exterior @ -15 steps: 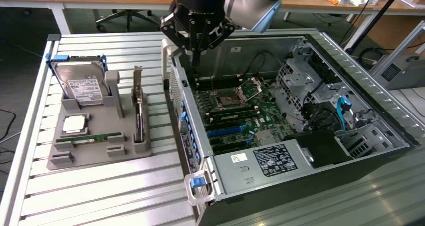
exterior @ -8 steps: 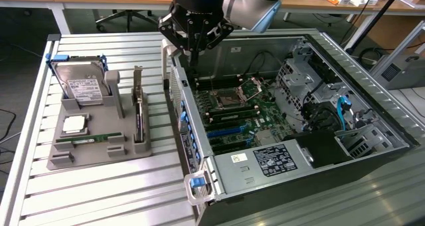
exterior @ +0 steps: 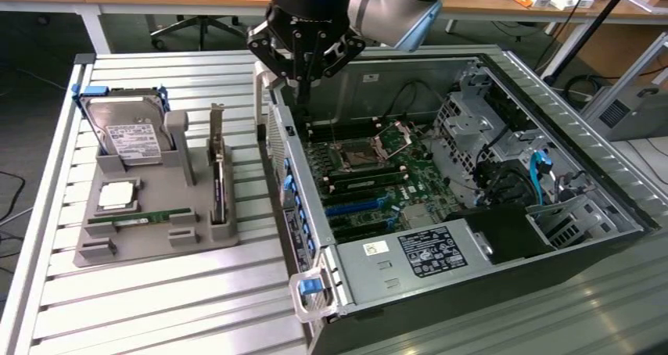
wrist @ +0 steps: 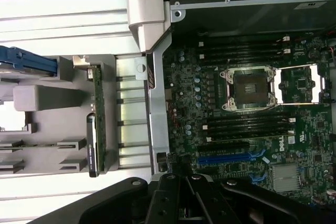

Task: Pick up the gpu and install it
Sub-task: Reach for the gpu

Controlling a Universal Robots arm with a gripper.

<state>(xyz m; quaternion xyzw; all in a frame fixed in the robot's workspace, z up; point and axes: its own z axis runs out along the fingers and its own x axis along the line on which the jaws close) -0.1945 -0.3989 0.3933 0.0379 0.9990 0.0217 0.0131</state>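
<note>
Table (exterior: 156, 308) of pale metal slats carries everything here. Largest on it is the case (exterior: 543, 81), lying open on its side towards the exterior view's right, with the board (exterior: 386, 183) exposed inside and a boxy power supply (exterior: 418, 257) at its near end. The arm (exterior: 392, 7) comes in from above, over the case's far corner. Beside the case, on the exterior view's left, lies a grey tray (exterior: 136, 238), close to the case wall but apart from it. A drive (exterior: 125, 132) with a white label leans in the tray's far end between blue clips. The gpu (exterior: 218, 175) stands on edge in a slot along the tray's side nearest the case, its silver bracket at the far end; in the wrist view it shows as a thin dark strip (wrist: 97, 124) in that slot, untouched. The gripper (exterior: 303, 85) hangs above the case wall that faces the tray, well apart from the gpu, its fingers pressed together with nothing between them. A silver chip (exterior: 117, 195) lies flat in the tray, and a narrow green stick (exterior: 141, 216) rests just in front of it.
</note>
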